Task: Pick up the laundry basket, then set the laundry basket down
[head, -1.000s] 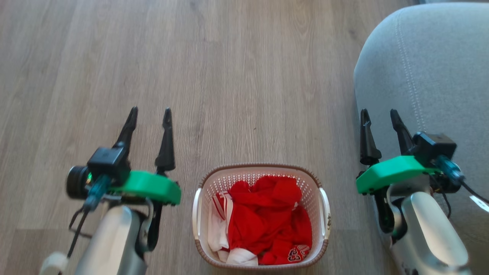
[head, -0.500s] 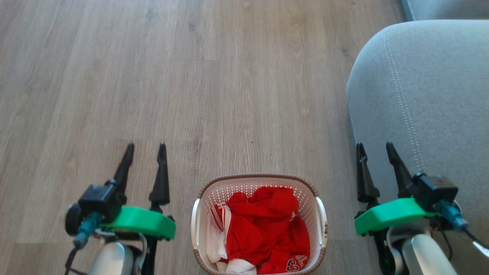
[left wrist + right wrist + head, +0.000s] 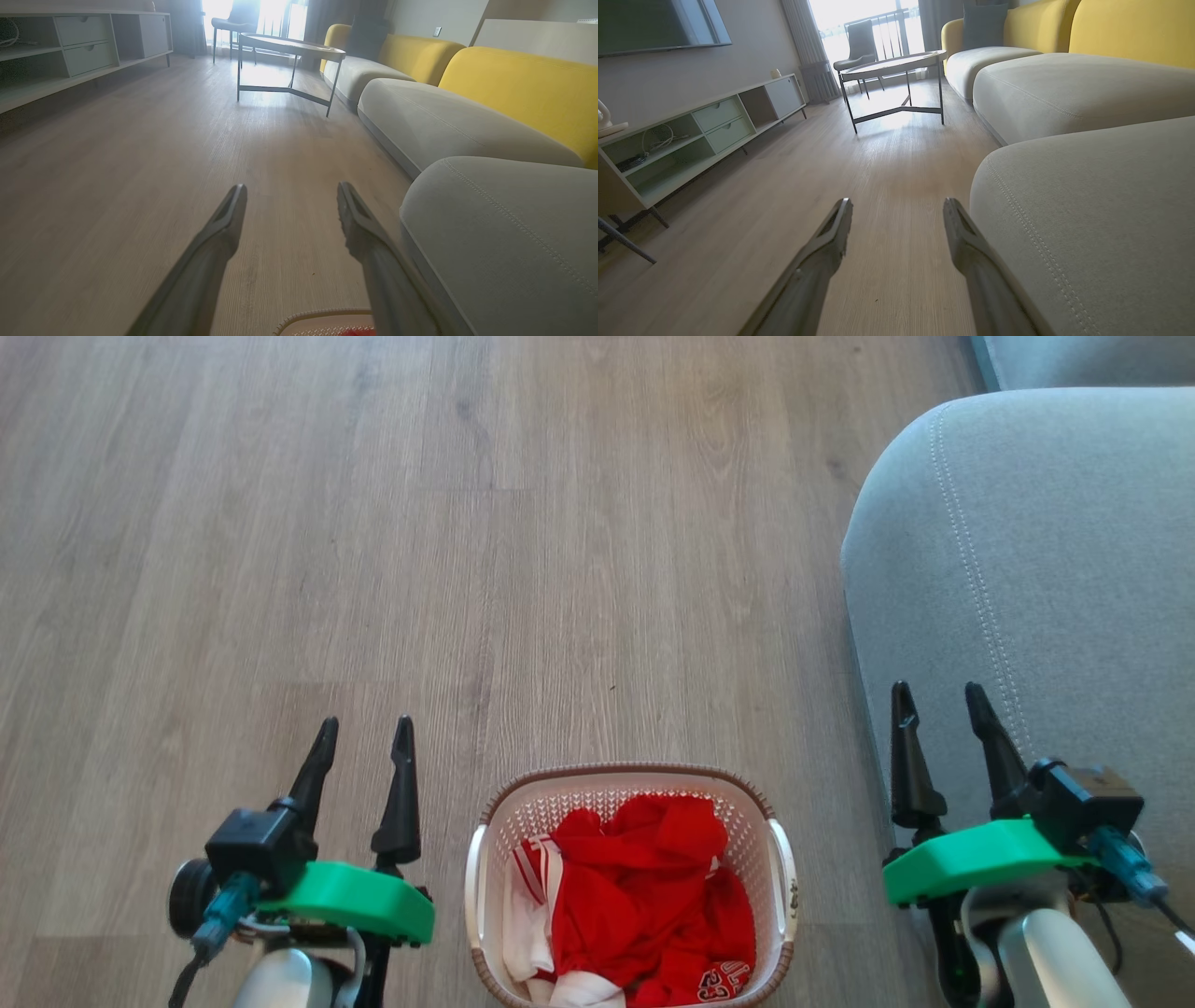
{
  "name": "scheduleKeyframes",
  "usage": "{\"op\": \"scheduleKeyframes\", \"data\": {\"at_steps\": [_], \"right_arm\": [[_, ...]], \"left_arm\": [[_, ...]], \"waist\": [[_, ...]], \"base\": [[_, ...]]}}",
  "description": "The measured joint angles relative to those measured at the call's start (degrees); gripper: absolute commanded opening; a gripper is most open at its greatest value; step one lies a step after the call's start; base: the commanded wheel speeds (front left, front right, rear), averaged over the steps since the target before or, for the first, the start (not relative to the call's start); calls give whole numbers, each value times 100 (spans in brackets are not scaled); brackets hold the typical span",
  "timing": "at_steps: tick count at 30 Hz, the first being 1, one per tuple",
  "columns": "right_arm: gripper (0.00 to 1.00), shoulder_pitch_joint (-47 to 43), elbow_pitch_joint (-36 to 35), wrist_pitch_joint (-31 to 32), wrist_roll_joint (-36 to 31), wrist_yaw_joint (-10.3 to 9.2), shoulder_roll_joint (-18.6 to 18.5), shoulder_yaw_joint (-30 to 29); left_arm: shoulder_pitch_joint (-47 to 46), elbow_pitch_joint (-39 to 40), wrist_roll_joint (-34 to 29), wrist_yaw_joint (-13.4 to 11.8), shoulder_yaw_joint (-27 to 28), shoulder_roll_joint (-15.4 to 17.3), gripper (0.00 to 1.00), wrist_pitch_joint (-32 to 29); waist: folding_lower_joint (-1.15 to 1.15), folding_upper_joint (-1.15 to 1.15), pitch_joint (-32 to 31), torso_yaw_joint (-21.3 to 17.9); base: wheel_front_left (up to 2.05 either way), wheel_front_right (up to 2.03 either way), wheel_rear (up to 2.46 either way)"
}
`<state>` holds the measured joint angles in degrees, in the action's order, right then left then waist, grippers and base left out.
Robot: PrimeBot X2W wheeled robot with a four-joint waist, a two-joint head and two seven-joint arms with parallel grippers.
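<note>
The laundry basket [image 3: 621,777] stands on the wood floor at the bottom middle of the head view, cream-white and perforated with a brown rim and white side handles. Red and white clothes [image 3: 653,896] fill it. My left gripper [image 3: 365,727] hovers open to the basket's left, apart from the handle. To the right of the basket my right gripper [image 3: 939,693] is open too, over the sofa's edge. The left wrist view catches the basket's far rim [image 3: 322,315] at its bottom edge, beside the open left gripper [image 3: 289,191]. The right gripper [image 3: 896,203] holds nothing.
A grey sofa cushion [image 3: 1046,569] crowds the right side, close to my right arm. Further off stand a metal-legged coffee table [image 3: 896,65], a yellow-backed sofa [image 3: 514,79], a low TV cabinet [image 3: 700,126] along the left wall and a chair [image 3: 859,42].
The head camera has shifted, so the floor and basket slid down the picture. Both grippers sit lower in view than a second ago, still open; the basket stays on the floor.
</note>
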<state>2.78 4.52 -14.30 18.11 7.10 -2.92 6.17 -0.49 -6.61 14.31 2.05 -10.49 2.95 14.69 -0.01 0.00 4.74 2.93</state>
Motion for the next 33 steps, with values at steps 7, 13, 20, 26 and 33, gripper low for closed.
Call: {"op": "scheduleKeyframes", "data": {"at_steps": [7,13,20,26,33], "right_arm": [[100,-1,-3,0,-52,0,2,-93],[100,-1,1,0,-51,0,2,-133],[100,0,25,0,-48,0,3,-136],[100,1,51,0,-48,0,3,-137],[0,-99,392,19,-13,0,14,-94]], "left_arm": [[-1,-10,47,-97,2,0,100,0],[-1,-16,89,-100,10,0,100,1],[-3,-34,88,-99,12,0,100,0],[-3,-92,88,-53,2,0,100,1],[154,-393,135,-24,-8,0,0,-10]], "waist": [[0,0,37,33],[0,0,90,37],[0,0,115,34],[0,0,99,14],[0,0,93,4]], "base": [[0,0,0],[0,0,0],[0,0,0],[0,0,0],[0,0,0]]}}
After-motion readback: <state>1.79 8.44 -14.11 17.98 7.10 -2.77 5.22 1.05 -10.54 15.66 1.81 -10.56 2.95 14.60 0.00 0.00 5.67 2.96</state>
